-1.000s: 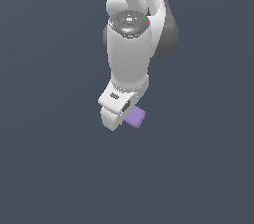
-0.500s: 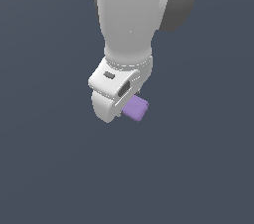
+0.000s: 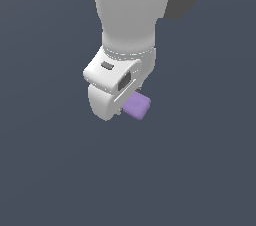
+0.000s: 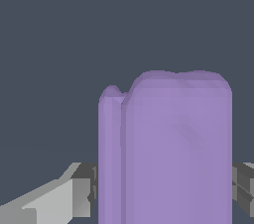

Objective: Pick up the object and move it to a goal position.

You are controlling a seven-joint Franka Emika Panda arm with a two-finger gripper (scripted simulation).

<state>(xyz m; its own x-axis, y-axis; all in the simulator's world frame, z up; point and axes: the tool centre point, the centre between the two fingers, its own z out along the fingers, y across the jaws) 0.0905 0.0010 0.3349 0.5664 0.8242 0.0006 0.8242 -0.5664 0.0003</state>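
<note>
The object, a small light-purple flat block (image 3: pixel 137 106) with rounded edges, pokes out from behind the white gripper (image 3: pixel 121 109) in the exterior view, toward that view's right. In the wrist view the block (image 4: pixel 173 153) fills the space between the two grey fingers (image 4: pixel 82 191), which press against its sides. The gripper is shut on the block and holds it in the air. The fingertips are hidden behind the hand in the exterior view.
A plain dark blue-grey background (image 3: pixel 45 170) surrounds the arm in both views. The white arm (image 3: pixel 132 10) comes down from the top of the exterior view. No other objects or marker show.
The arm and the held block have grown much larger in the exterior view, coming nearer the camera. The block stays in the gripper.
</note>
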